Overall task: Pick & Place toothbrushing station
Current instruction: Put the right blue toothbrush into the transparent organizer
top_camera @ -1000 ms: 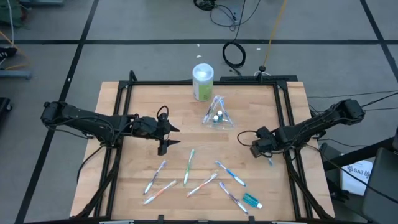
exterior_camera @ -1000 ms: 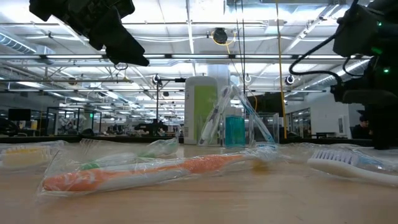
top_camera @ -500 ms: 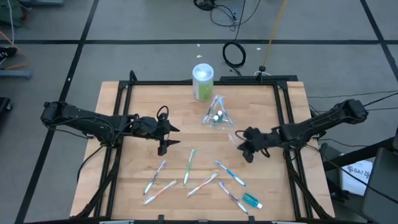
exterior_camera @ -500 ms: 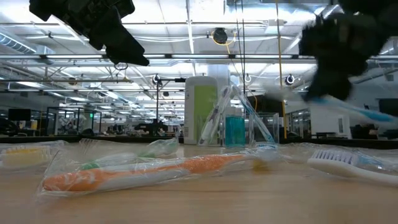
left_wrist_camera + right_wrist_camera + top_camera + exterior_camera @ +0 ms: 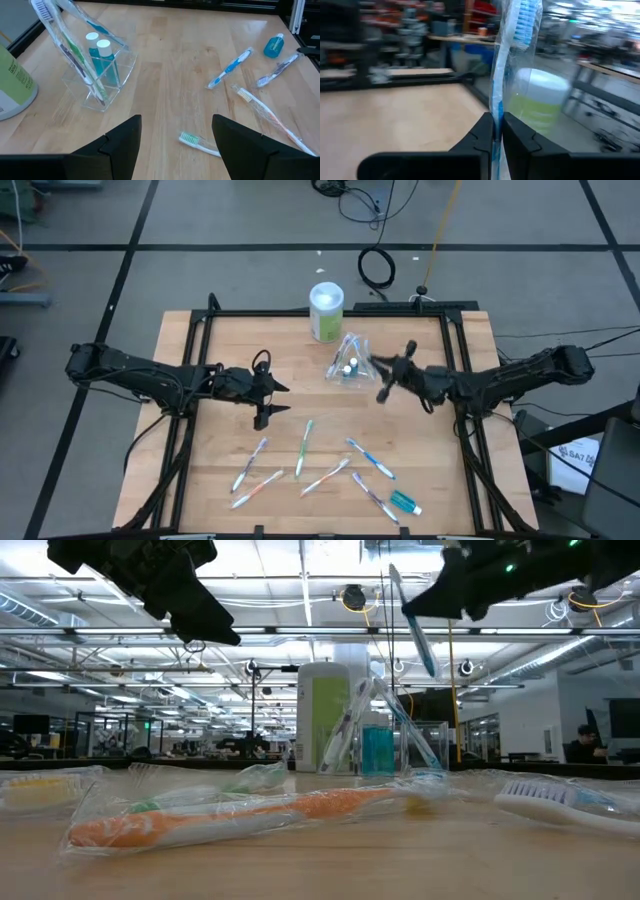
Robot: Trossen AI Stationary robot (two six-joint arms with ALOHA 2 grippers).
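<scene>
Since a second ago, the right pincer has swung from the tabletop's right edge to just beside the clear holder, clenched on a blue-and-white toothbrush in clear wrapping. Its long axis stands nearly upright, bristles uppermost, above the pincer's fingers. Left pincer hangs released mid-tabletop, above scattered wrapped brushes.

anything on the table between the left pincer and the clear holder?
Nothing. In the high view only bare wood lies between the left pincer and the clear holder. The left wrist view shows the same stretch bare in front of the holder.
</scene>
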